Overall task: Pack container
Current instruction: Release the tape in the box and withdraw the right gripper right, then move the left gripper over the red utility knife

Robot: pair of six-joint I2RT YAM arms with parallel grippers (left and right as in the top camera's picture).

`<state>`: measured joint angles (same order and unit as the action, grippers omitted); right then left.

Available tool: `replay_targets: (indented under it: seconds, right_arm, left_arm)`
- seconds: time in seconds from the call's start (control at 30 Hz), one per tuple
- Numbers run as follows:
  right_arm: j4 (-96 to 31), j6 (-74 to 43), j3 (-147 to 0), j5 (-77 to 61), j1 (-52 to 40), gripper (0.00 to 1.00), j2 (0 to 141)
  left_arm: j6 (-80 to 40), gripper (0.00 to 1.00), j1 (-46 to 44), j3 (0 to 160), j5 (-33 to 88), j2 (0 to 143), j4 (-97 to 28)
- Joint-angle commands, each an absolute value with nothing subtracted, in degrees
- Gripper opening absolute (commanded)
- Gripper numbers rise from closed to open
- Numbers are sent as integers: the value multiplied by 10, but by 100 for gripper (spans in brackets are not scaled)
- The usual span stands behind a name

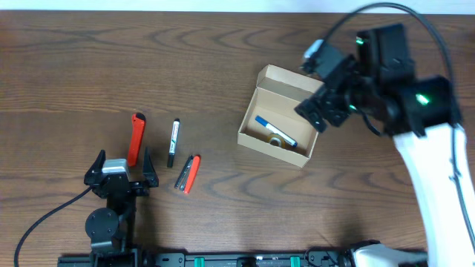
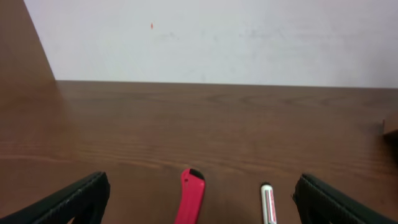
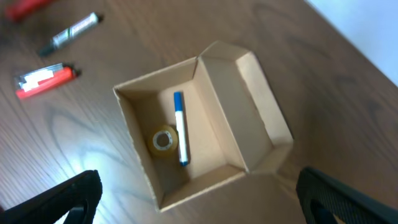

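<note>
My right tool (image 1: 320,113) hovers spread wide and empty over the 3 o'clock edge of the container (image 1: 272,151). The container sits lid-open at 2 o'clock from the centre of the counter (image 1: 223,44), holding a blue marker (image 1: 276,130) and a tape roll (image 1: 275,140). My left tool (image 1: 122,169), at 7 o'clock, gapes empty.

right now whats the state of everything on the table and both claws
container, lid open
blue marker, inside container
tape roll, inside container
red cutter, lying on table
black marker, on table
red and silver tool, on table
left claw, open, empty
right claw, open, empty
</note>
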<state>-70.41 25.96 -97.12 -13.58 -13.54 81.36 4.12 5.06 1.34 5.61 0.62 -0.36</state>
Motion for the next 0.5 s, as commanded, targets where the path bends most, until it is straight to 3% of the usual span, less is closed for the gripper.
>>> replay_targets:
  seconds: [0.0,0.07,0.27,0.47]
  right_arm:
    - [-699,179,-978,-100,-104,99,771]
    - [-686,144,-978,-57,-72,99,748]
    - [-685,107,-968,-32,29,99,742]
    - [-668,55,-888,-37,94,99,790]
  left_arm:
    - [-11,95,48,6,62,2,6]
    - [-65,95,48,28,67,2,-39]
    - [-82,95,48,205,68,35,-314]
    - [-81,95,48,421,64,195,-423]
